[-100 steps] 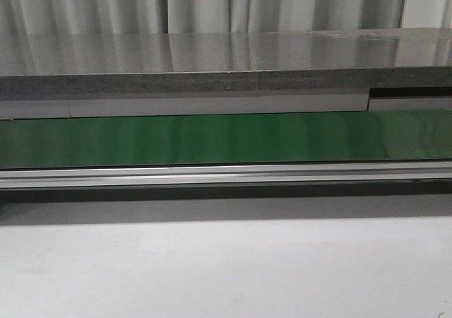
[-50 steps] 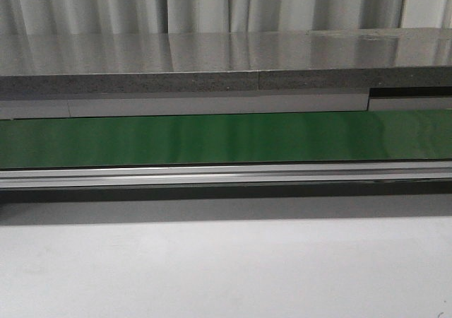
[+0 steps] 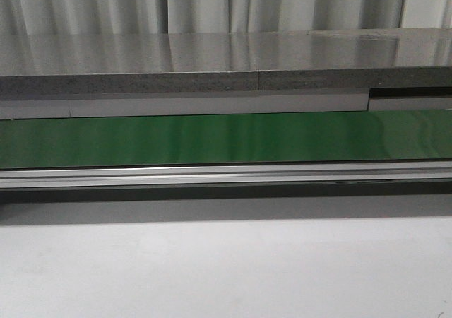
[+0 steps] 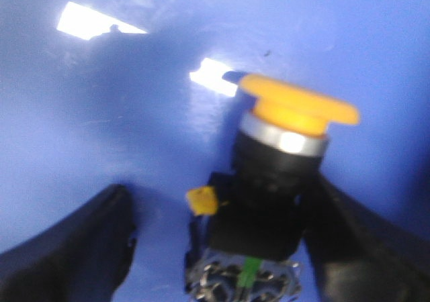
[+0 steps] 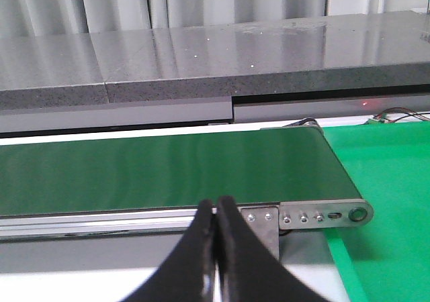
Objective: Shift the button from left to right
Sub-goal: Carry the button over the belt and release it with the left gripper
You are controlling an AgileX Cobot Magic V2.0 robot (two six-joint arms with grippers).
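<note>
The button (image 4: 285, 174) shows only in the left wrist view. It has a round yellow-orange cap on top, a shiny silver ring under the cap, and a black blocky body. A small yellow bit sticks out from the side of the body, and a thin green mark sits low on it. The button stands between the two black fingers of the left claw (image 4: 222, 248). One finger (image 4: 356, 241) is right against the black body. The other finger (image 4: 74, 248) is well apart from it, so the left claw is wide and is not squeezing the button. Behind the button is a blue surface (image 4: 134, 114) with two bright white patches on it. The picture is blurry.

The right claw (image 5: 216, 248) has its two black fingers pressed together, with nothing between them. It points level toward a long green belt (image 5: 168, 171) with a silver rail along its front. Beside the end of the belt lies a bright green mat (image 5: 390, 201).

In the front view the green belt runs from side to side. A white table (image 3: 226, 268) is in front of it, and a gray shelf (image 3: 226, 63) and pale curtains (image 3: 198, 3) are behind it. No arm or claw shows in that view.
</note>
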